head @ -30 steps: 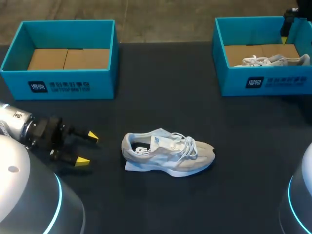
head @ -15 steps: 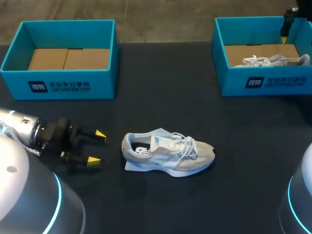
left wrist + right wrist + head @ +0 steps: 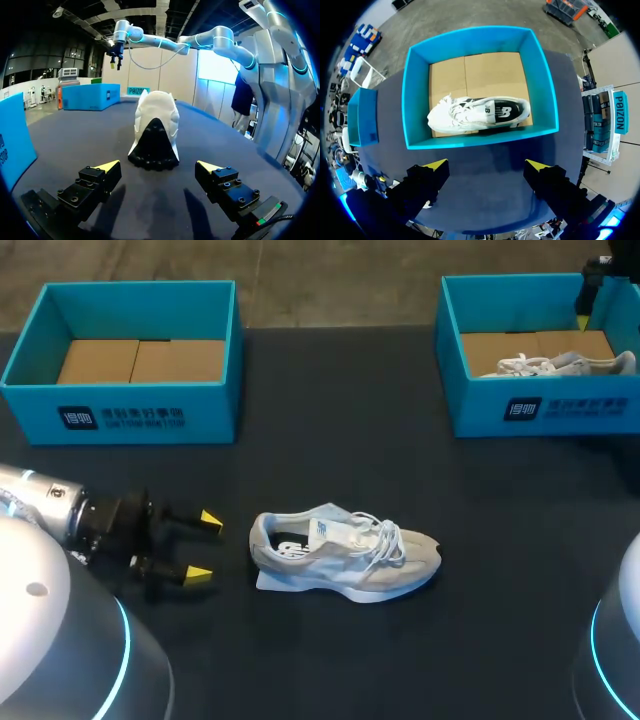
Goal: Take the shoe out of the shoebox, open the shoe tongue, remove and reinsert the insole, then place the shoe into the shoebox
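Note:
A pale grey and white shoe [image 3: 345, 555] stands upright on the dark table, toe toward the right, laces loose. My left gripper [image 3: 205, 547] hovers low just left of its heel, open. In the left wrist view the heel and black sole of the shoe [image 3: 154, 135] face the open left gripper [image 3: 159, 166], a short way ahead of its yellow tips. My right gripper [image 3: 486, 165] hangs open, high over the right blue shoebox [image 3: 415, 100]. A second white shoe [image 3: 480, 116] lies inside that box.
An empty blue shoebox [image 3: 120, 418] with a cardboard floor stands at the back left. The right shoebox [image 3: 545, 408] stands at the back right with the second shoe [image 3: 560, 364] in it. Bare table lies between the boxes and around the shoe.
My left gripper has slid to the right along the table toward the shoe's heel, staying open. The shoe and the right arm have not moved.

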